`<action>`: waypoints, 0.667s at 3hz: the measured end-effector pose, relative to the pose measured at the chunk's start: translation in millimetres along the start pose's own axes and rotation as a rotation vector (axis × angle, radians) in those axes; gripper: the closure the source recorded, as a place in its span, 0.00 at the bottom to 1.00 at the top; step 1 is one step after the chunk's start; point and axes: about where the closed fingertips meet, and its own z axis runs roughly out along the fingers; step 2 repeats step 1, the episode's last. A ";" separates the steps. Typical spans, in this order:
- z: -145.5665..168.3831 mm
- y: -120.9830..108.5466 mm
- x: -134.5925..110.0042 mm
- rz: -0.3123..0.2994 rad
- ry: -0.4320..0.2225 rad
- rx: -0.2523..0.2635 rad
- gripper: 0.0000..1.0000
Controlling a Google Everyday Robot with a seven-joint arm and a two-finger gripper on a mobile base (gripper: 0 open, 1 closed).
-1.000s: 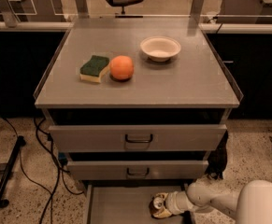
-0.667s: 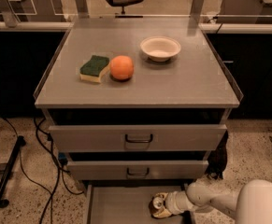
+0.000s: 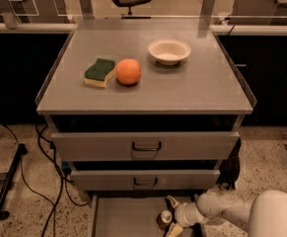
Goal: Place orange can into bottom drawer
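Note:
The orange can (image 3: pixel 163 219) stands upright on the floor of the bottom drawer (image 3: pixel 125 216), which is pulled out at the bottom of the frame. Its silver top faces up. My gripper (image 3: pixel 173 216) reaches in from the lower right at the end of a white arm. Its fingers are spread, one fingertip (image 3: pixel 171 201) behind the can and one in front of it, wider apart than the can. The can sits at the right side of the drawer floor.
The two handled drawers (image 3: pixel 145 146) above are shut. The cabinet top (image 3: pixel 192 90) bears a green-and-yellow sponge (image 3: pixel 100 72), a round orange fruit (image 3: pixel 128 71) and a white bowl (image 3: pixel 169 51). Cables (image 3: pixel 49 167) run along the floor at the left.
The fingers have spread apart from the can, which now stands free on the drawer floor. The arm has barely moved.

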 end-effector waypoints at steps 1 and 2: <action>0.0 0.0 0.0 0.000 0.000 0.000 0.00; 0.0 0.0 0.0 0.000 0.000 0.000 0.00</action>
